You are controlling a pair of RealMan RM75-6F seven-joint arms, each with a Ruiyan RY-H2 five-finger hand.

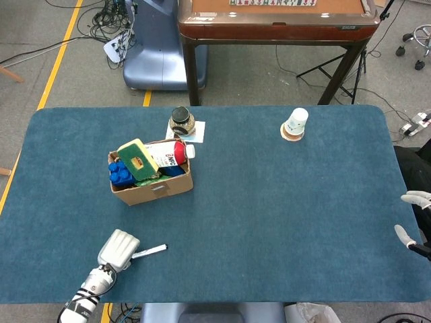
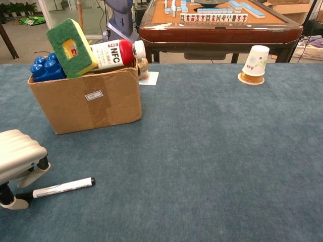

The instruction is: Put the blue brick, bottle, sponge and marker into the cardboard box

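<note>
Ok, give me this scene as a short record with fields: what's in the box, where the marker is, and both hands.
box: holds brick, sponge, bottle
marker: flat on table, outside box, near front edge
left hand: at marker's rear end; grip unclear
right hand: at table's far right edge, holding nothing
left to do: marker into box
</note>
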